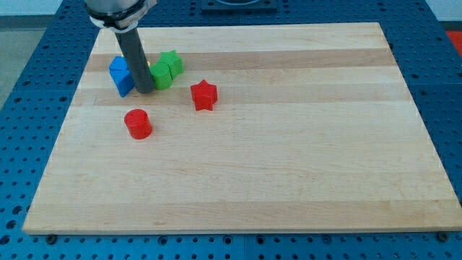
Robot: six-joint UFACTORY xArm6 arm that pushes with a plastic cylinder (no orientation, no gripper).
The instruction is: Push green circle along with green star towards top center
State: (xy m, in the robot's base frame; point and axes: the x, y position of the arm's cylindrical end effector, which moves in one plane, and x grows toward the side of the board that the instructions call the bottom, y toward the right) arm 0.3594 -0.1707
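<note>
The green circle (161, 75) and the green star (171, 62) sit touching each other at the board's upper left, the star above and to the right of the circle. My tip (144, 89) stands just left of the green circle, touching or nearly touching it. A sliver of yellow (149, 66) shows behind the rod, shape hidden. Two blue blocks sit left of the rod: a blue triangle (123, 81) and another blue block (118, 66) above it.
A red star (204, 94) lies right of and below the green pair. A red cylinder (137, 123) lies below my tip. The wooden board (289, 159) rests on a blue perforated table.
</note>
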